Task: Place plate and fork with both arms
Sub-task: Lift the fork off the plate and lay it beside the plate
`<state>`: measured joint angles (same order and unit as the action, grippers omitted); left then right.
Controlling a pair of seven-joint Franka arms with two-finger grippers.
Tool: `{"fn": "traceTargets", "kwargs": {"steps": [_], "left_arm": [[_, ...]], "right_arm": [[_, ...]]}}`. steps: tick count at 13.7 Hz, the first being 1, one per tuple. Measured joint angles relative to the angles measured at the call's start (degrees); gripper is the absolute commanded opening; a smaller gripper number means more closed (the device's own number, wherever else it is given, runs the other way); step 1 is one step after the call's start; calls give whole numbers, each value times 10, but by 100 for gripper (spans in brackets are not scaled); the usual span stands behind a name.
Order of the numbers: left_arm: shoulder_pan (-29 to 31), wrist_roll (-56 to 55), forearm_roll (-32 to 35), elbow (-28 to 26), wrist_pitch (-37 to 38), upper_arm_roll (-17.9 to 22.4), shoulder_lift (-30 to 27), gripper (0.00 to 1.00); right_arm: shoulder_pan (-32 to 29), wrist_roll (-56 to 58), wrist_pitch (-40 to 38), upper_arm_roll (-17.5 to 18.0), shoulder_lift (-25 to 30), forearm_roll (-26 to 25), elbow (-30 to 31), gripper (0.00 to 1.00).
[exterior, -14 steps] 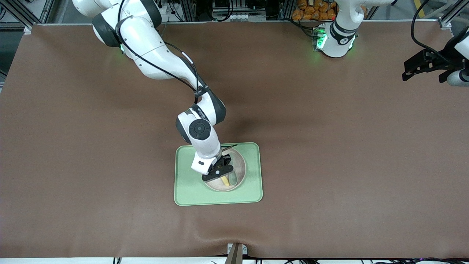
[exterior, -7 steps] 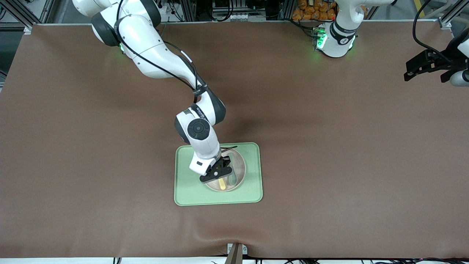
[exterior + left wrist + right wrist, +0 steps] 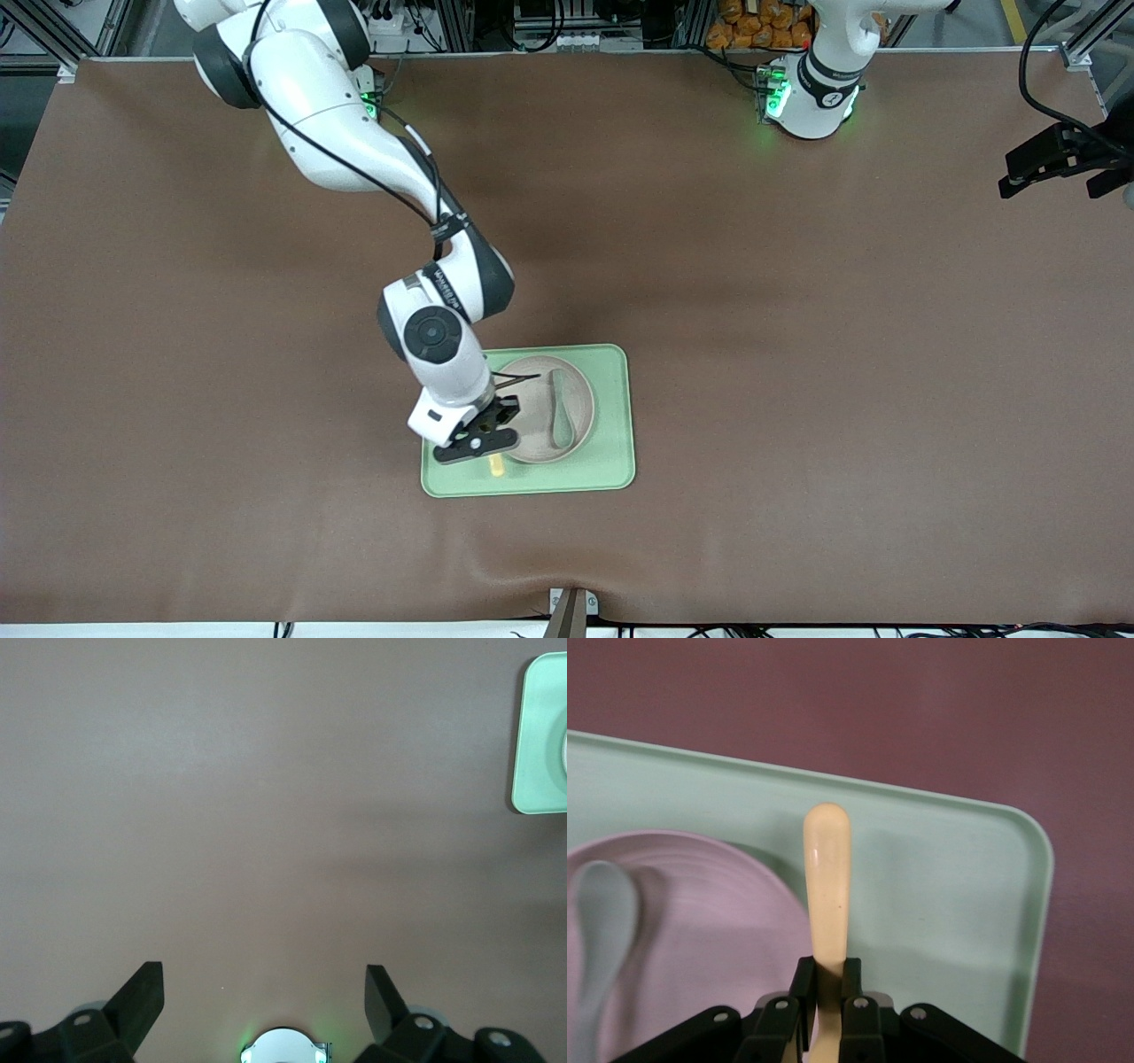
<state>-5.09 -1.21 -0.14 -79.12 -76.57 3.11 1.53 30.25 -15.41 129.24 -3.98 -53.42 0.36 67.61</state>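
The off-white plate (image 3: 585, 399) sits on the light-green tray (image 3: 611, 416). My right gripper (image 3: 483, 439) is shut on the pale-yellow fork (image 3: 496, 466), over the tray strip beside the plate toward the right arm's end. In the right wrist view, the fork's rounded handle (image 3: 827, 886) sticks out from the right gripper (image 3: 827, 979) across the tray (image 3: 939, 895), next to the plate (image 3: 726, 921); its tines are hidden. My left gripper (image 3: 1047, 190) hangs open and empty over the left arm's end of the table, as the left gripper (image 3: 263, 979) also shows in its wrist view.
A grey-green spoon (image 3: 560, 412) lies in the plate, apart from the fork; it shows as the spoon (image 3: 602, 904) in the right wrist view. A brown mat (image 3: 797, 354) covers the table. The left wrist view catches a tray corner (image 3: 536, 744) and the left arm's base (image 3: 283, 1047).
My right gripper has carried the fork off the plate toward the right arm's end, to over the tray beside it, uncovering the spoon. My left gripper has drifted farther toward its own table end.
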Motion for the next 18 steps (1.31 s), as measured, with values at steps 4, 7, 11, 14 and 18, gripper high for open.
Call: {"fn": "traceTargets", "kwargs": {"steps": [4, 7, 11, 14, 18], "left_arm": [[0, 0, 0, 0, 0, 0, 0, 100], [0, 0, 0, 0, 0, -1, 0, 100], [0, 0, 0, 0, 0, -1, 0, 100], [0, 0, 0, 0, 0, -3, 0, 100], [0, 0, 0, 0, 0, -3, 0, 100]], "right_arm": [[-22, 3, 0, 0, 0, 0, 26, 0], [-23, 3, 0, 1, 0, 0, 43, 10], [-23, 2, 1, 1, 1, 0, 51, 100], [-24, 2, 3, 0, 10, 0, 50, 100], [-48, 2, -13, -1, 46, 5, 47, 100]]}}
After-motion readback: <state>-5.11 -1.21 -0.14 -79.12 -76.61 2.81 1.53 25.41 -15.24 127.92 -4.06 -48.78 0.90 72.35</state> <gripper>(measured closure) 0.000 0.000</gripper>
